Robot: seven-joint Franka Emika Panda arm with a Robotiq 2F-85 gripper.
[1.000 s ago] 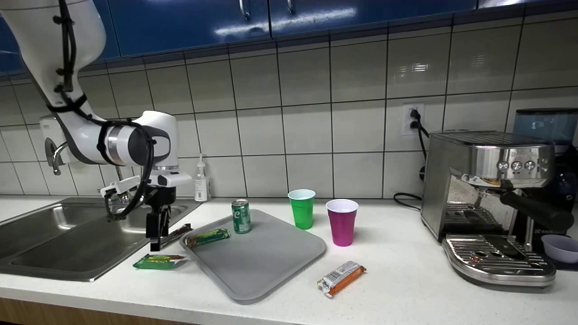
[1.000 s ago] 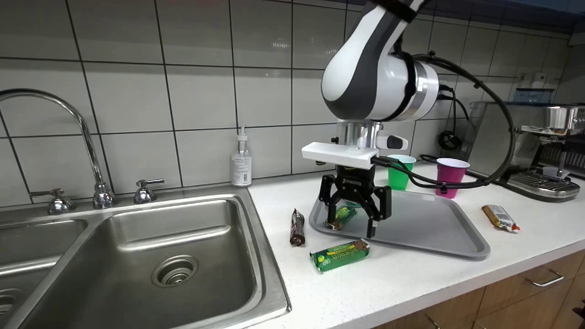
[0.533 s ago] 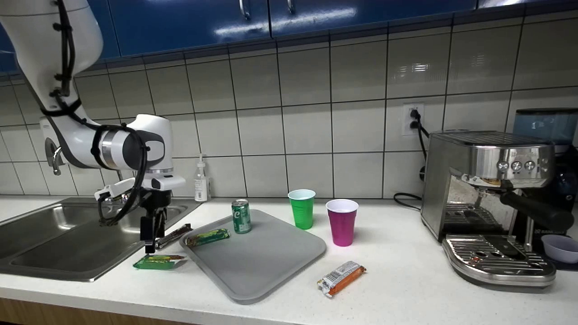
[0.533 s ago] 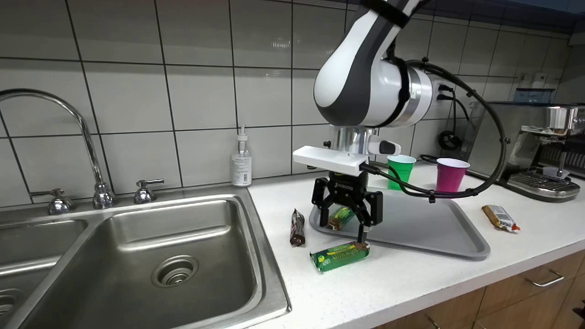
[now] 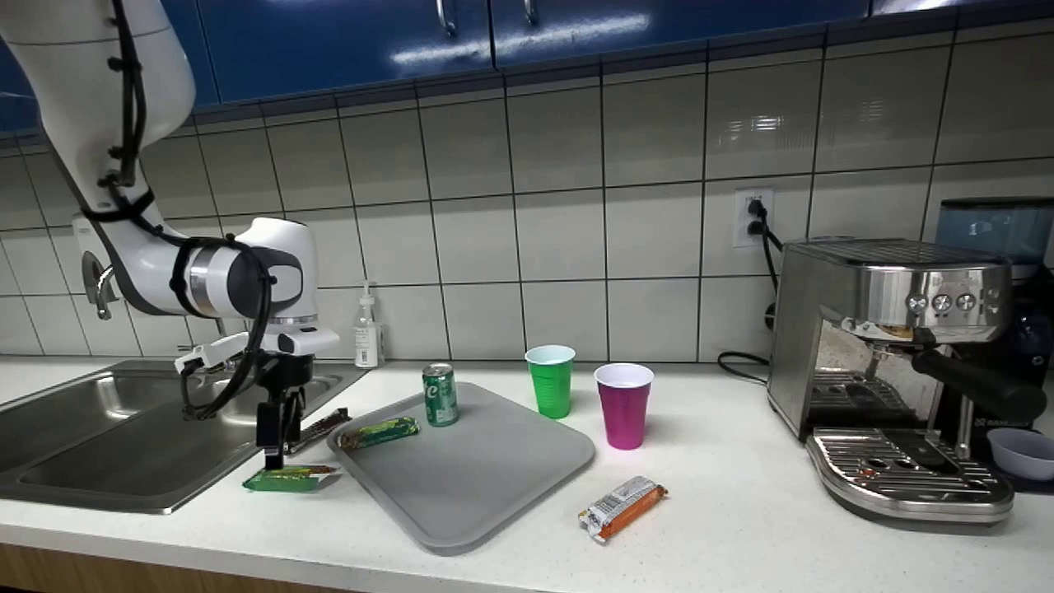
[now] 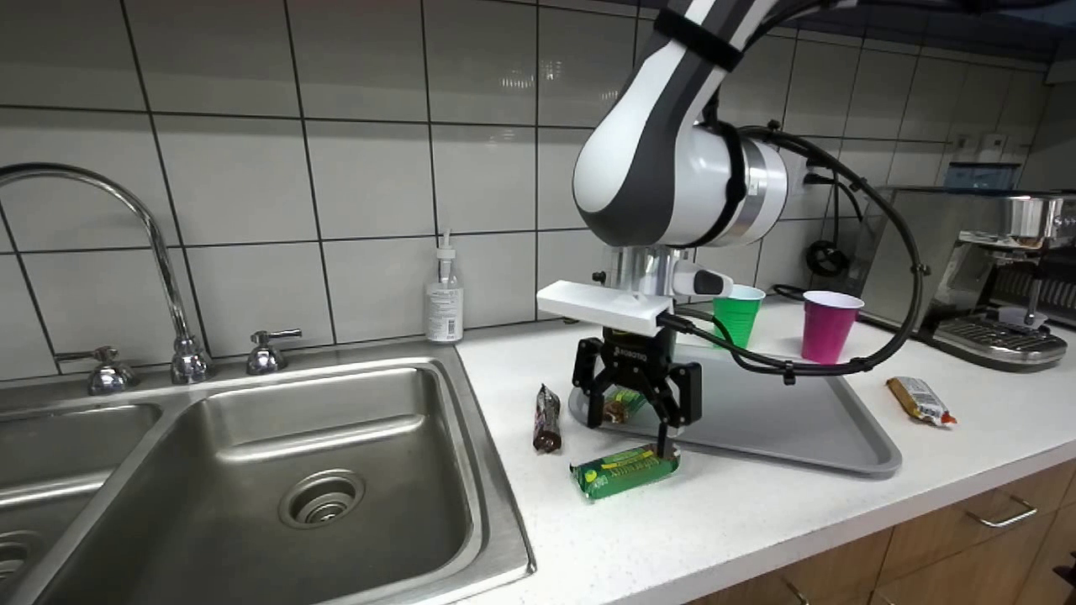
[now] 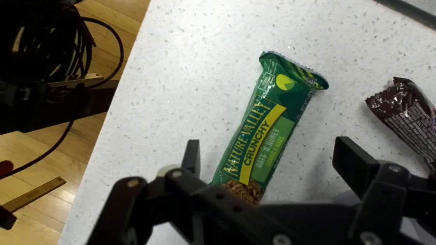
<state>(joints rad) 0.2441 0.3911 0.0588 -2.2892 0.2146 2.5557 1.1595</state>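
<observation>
Claw spread wide and holding nothing: that is how I have it, its fingers standing apart on either side of the green granola bar, which slants from seven toward one o'clock in the wrist view. Over the last second the claw has sunk lower and drifted slightly toward the sink, while the things on the counter have stayed put; that, I judge, brings the bar into the span of the grip. Whether a fingertip touches the wrapper, I cannot tell.

Working left to right in an exterior view, I see the sink at nine o'clock from the claw. Then the bar: its wrapper says NATURE VALLEY, CRUNCHY, OATS 'N HONEY and GRANOLA BARS, while the claw itself is marked ROBOTIQ. A brown wrapper lies at two o'clock from the claw, its fine print too small for me, and a pump bottle stands near one, its label lost as well. The gray tray sits at three; on it, a second green bar lies toward ten and a green can stands near twelve, showing a white letter e. Beyond the tray are a green cup at one o'clock and a purple cup at two, with an orange snack bar toward four, its printing unreadable. Furthest right, at three and well apart, stands the coffee machine.
</observation>
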